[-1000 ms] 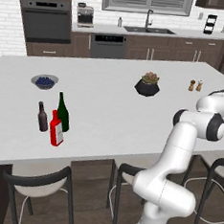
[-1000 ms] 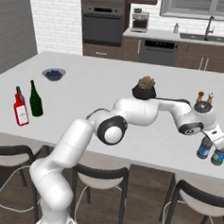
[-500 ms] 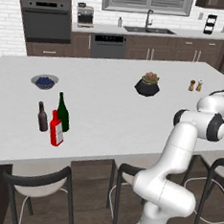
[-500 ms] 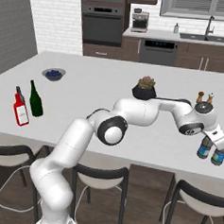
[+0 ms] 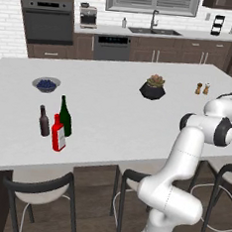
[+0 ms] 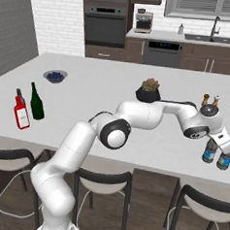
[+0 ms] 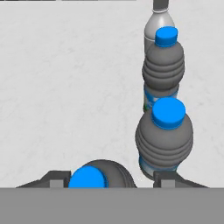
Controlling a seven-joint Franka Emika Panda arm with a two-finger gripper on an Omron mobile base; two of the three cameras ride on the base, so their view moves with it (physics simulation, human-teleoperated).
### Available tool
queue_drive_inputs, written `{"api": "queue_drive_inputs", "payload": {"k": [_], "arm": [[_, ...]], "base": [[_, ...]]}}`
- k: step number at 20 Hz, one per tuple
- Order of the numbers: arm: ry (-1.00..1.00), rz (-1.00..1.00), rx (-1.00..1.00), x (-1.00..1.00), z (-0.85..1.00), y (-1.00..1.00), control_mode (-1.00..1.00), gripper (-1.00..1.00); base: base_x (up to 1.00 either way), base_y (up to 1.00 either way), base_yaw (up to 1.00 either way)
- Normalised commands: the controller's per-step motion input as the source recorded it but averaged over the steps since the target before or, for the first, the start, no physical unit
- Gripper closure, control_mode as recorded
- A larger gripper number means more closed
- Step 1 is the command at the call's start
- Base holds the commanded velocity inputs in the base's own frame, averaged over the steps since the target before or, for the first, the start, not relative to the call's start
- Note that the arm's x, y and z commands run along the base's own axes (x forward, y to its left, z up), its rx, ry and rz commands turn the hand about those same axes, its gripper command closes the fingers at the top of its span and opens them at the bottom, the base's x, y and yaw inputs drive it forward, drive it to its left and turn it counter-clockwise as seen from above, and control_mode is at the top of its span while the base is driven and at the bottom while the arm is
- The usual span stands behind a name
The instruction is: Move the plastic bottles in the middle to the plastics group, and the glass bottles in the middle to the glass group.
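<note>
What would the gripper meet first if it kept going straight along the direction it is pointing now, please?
Probably the blue-capped bottle directly beneath the gripper, which sits between its fingertips; below that lies the white counter. The exact gap is unclear.

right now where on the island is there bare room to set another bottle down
Wide bare counter lies between the potted plant and the green wine bottle. It is crowded at the corner where the blue-capped water bottles cluster by the fingers.
</note>
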Motion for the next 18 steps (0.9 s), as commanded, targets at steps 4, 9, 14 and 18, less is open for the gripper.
{"api": "queue_drive_inputs", "payload": {"k": [4, 9, 14, 18], "arm": [[0.0, 0.0, 0.0, 0.0, 0.0, 0.0, -1.0, -1.0], [0.0, 0.0, 0.0, 0.0, 0.0, 0.0, -1.0, -1.0], [-0.03, 0.0, -0.02, -0.38, 0.0, 0.4, -1.0, -1.0], [-0.01, 0.0, -0.04, -0.6, 0.17, 0.59, -1.0, -1.0]], "base": [[0.0, 0.0, 0.0], [0.0, 0.0, 0.0], [0.0, 0.0, 0.0], [0.0, 0.0, 0.0]]}}
